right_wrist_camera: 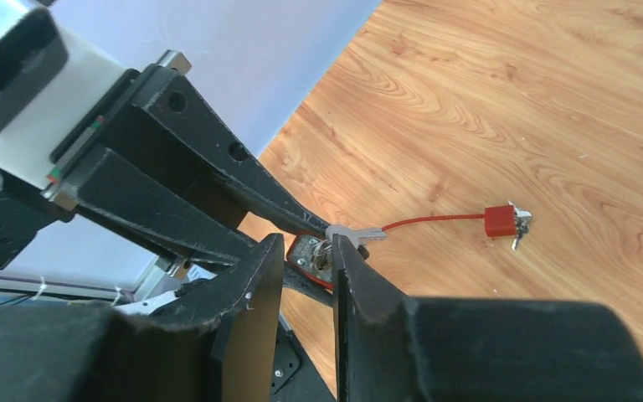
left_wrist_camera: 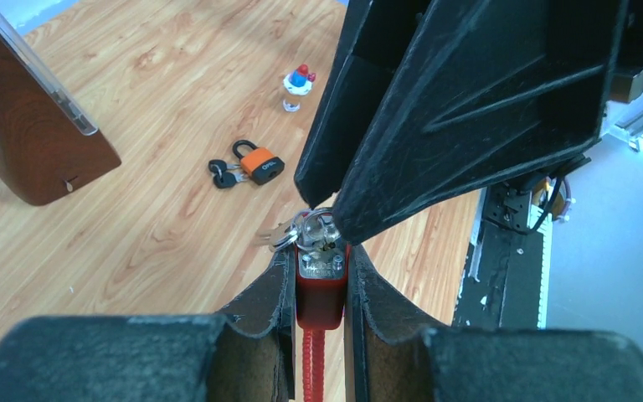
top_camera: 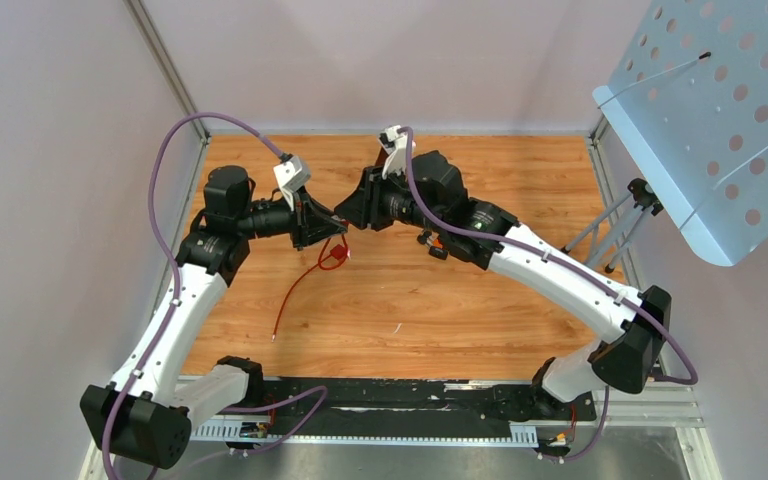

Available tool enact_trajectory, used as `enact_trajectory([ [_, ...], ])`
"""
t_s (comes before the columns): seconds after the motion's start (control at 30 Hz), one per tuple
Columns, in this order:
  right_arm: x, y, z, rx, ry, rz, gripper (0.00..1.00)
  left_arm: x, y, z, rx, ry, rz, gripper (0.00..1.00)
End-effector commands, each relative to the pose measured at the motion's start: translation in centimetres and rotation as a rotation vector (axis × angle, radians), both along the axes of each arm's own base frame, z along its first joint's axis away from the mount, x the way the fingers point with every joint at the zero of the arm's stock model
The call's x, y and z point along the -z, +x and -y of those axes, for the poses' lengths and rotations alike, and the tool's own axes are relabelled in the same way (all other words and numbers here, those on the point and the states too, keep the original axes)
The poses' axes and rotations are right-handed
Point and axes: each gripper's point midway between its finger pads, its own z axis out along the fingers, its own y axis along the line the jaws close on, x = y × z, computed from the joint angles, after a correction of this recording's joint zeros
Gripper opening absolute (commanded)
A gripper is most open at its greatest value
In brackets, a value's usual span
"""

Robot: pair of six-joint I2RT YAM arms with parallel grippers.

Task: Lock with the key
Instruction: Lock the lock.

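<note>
Left pincer (left_wrist_camera: 320, 268) is clamping the red padlock (left_wrist_camera: 319, 301) by its body, fingers pressing both flat sides and holding it clear of the bench (top_camera: 410, 310). Right pincer (right_wrist_camera: 308, 251) is meeting it head-on, its fingers nearly together and closing on the key (left_wrist_camera: 322, 237) at the lock's end face. A second silver key (right_wrist_camera: 358, 234) is sticking out sideways just beside the right fingertips. A red cable (left_wrist_camera: 311, 360) is running out of the lock body between the left fingers. On the bench below the two pincers a small red block (right_wrist_camera: 500, 220) is lying with a thin red cord (top_camera: 295, 290) trailing toward the near edge; cannot tell whether it joins the held lock. Further out, an orange padlock (left_wrist_camera: 259, 163) with black-headed keys (left_wrist_camera: 220, 173) touching it is lying flat. A small white item with a blue and red top (left_wrist_camera: 299, 84) is standing beyond it. A dark wooden box (left_wrist_camera: 25, 142) is sitting at the left edge of the left wrist view.
</note>
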Motion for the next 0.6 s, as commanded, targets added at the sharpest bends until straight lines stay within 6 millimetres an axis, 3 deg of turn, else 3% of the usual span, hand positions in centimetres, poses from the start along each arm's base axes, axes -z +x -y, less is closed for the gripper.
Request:
enact_trajectory([
  [0.0, -0.5, 0.8, -0.2, 0.039, -0.043, 0.052, 0.25, -1.9, -0.1, -0.1, 0.004, -0.013, 0.093, 0.00],
  [0.23, 0.2, 0.3, -0.8, -0.002, -0.069, 0.054, 0.20, -1.9, 0.2, -0.3, -0.024, -0.006, 0.098, 0.00],
  [0.37, 0.5, -0.5, -1.1, -0.067, -0.085, 0.086, 0.01, -1.9, 0.1, -0.3, -0.019, -0.006, 0.092, 0.00],
  [0.57, -1.1, -2.1, -0.8, -0.230, -0.047, 0.247, 0.00, -1.9, -1.7, 0.2, 0.062, -0.019, 0.041, 0.00],
])
